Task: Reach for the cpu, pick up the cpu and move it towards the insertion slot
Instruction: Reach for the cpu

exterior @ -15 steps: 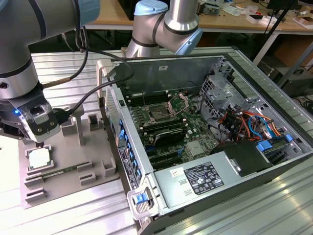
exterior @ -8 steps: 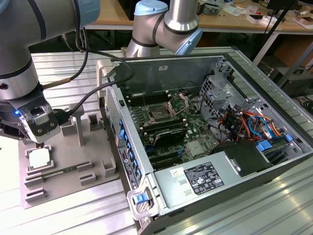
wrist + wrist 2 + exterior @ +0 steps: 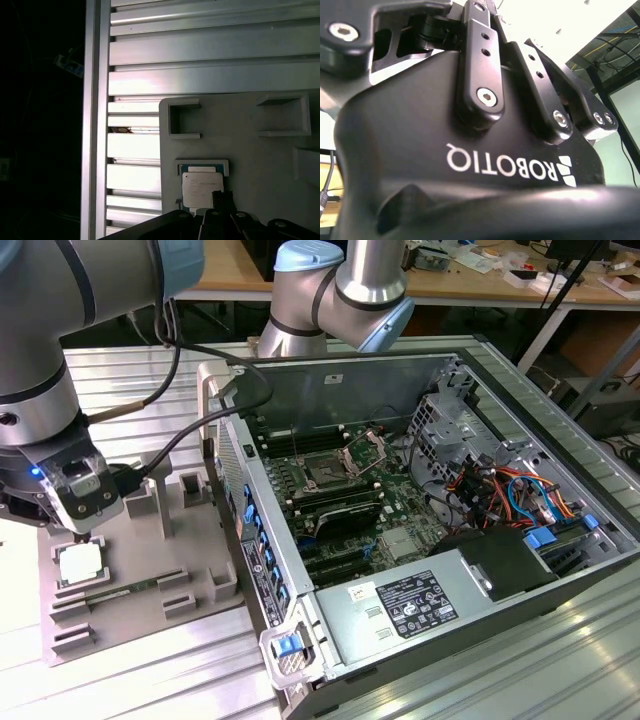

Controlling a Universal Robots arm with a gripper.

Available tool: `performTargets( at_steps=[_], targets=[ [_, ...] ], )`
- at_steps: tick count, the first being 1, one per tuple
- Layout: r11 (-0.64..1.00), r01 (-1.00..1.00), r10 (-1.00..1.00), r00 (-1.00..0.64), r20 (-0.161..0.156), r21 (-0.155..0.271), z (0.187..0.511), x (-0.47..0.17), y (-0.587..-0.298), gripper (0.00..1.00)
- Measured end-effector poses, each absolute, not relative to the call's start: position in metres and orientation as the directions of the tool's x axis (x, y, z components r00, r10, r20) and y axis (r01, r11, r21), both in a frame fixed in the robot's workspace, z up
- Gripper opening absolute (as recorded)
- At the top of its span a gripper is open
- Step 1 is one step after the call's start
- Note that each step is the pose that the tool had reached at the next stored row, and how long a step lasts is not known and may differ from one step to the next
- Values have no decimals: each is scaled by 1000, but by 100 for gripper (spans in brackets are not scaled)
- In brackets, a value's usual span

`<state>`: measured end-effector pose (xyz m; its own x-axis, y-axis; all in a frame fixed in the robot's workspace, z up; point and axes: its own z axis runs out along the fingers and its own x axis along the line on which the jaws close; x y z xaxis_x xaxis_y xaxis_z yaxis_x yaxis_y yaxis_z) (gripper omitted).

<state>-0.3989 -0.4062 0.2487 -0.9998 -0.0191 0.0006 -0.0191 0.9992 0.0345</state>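
cpu: silvery square, flat in grey fixture | insertion slot: inside case

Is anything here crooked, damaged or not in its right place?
Nothing stands out. The cpu lies flat and square in its nest on the grey fixture, the gripper right over it. The insertion slot shows its dark centre, its bracket raised.

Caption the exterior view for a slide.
The gripper hangs over the cpu on its grey fixture; the insertion slot lies in the open case alongside.
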Motion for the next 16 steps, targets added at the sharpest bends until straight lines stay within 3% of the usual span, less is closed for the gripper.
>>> performTargets(
  at_steps=[16],
  targets=[
    [999,-19,-19,-1000,1,34,245,-399,-406,11]
  ],
)
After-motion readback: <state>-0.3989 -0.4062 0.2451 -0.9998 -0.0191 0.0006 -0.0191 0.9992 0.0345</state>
